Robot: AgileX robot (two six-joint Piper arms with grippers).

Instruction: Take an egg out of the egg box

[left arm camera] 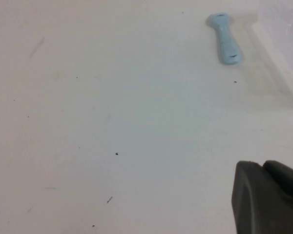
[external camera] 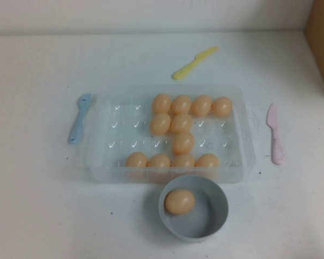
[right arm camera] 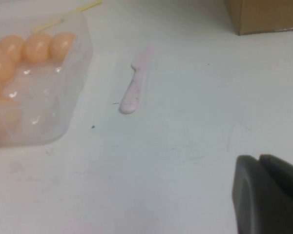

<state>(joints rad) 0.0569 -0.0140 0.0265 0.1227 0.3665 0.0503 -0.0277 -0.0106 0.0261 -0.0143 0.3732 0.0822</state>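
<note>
Eggs fill part of the egg box [external camera: 105, 162], a clear tray in the middle of the white tabletop [external camera: 38, 210]. One egg [external camera: 179, 201] already sits in the grey-blue bowl [external camera: 218, 216], just in front of the box, so the job looks done, or nearly done. Eleven more eggs stay in the tray. My left claw [left arm camera: 268, 200] hangs over bare tabletop near the blue fork [left arm camera: 225, 39]. My right claw [right arm camera: 268, 195] hangs near the pink knife [right arm camera: 136, 83]. Both claws are clenched. Neither one holds an egg.
</note>
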